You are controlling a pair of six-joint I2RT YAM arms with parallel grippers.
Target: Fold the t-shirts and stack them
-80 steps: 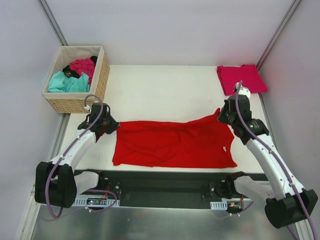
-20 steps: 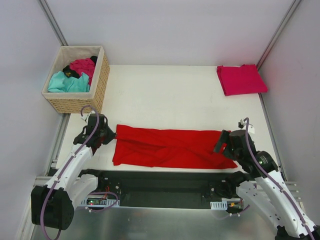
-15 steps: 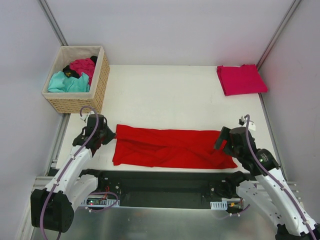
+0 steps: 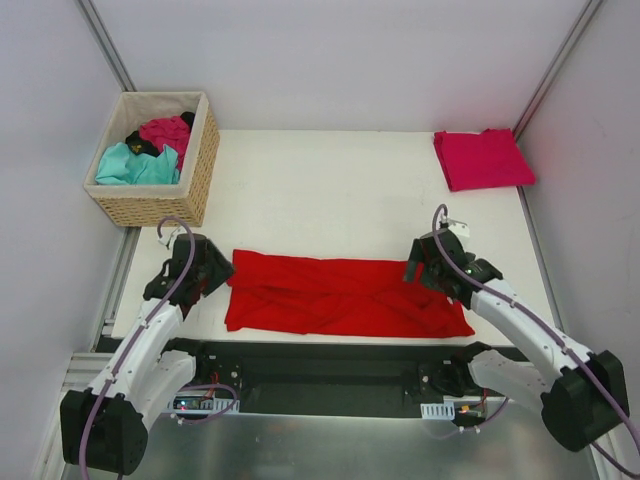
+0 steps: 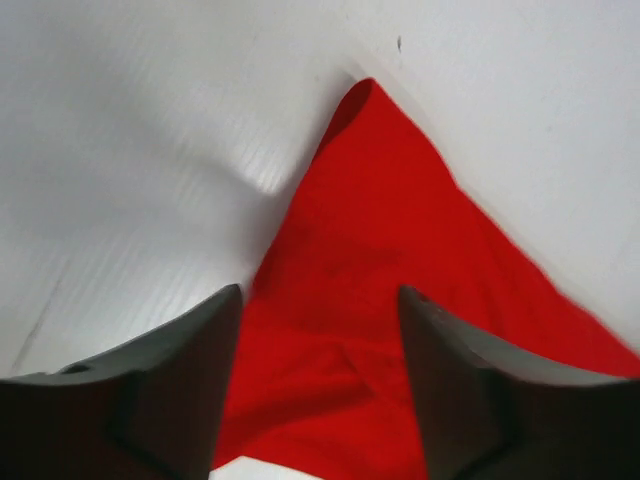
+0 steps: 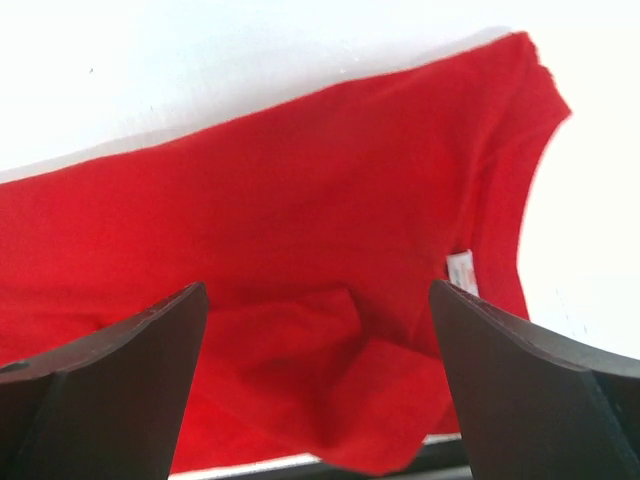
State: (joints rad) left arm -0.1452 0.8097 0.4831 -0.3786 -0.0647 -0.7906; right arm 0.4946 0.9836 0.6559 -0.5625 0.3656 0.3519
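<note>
A bright red t-shirt (image 4: pixel 340 295) lies folded into a long strip along the table's near edge. My left gripper (image 4: pixel 224 272) stands open at its left end, and in the left wrist view the gripper (image 5: pixel 320 292) has red cloth (image 5: pixel 390 230) below its spread fingers. At the shirt's right end my right gripper (image 4: pixel 415 270) is open too. The right wrist view has that gripper (image 6: pixel 318 290) just above a rumpled fold (image 6: pixel 340 350), holding nothing. A pinkish crimson t-shirt (image 4: pixel 483 158) lies folded at the back right.
A wicker basket (image 4: pixel 150 208) stands at the back left corner and holds teal (image 4: pixel 125 165), magenta (image 4: pixel 165 130) and black (image 4: pixel 140 143) shirts. A white collar label (image 6: pixel 462 272) shows on the red shirt. The table's near edge runs just below the shirt.
The left gripper has opened and let go of the shirt's left end. The right gripper opened and swung left and away from the near edge. The folded shirt stays put.
</note>
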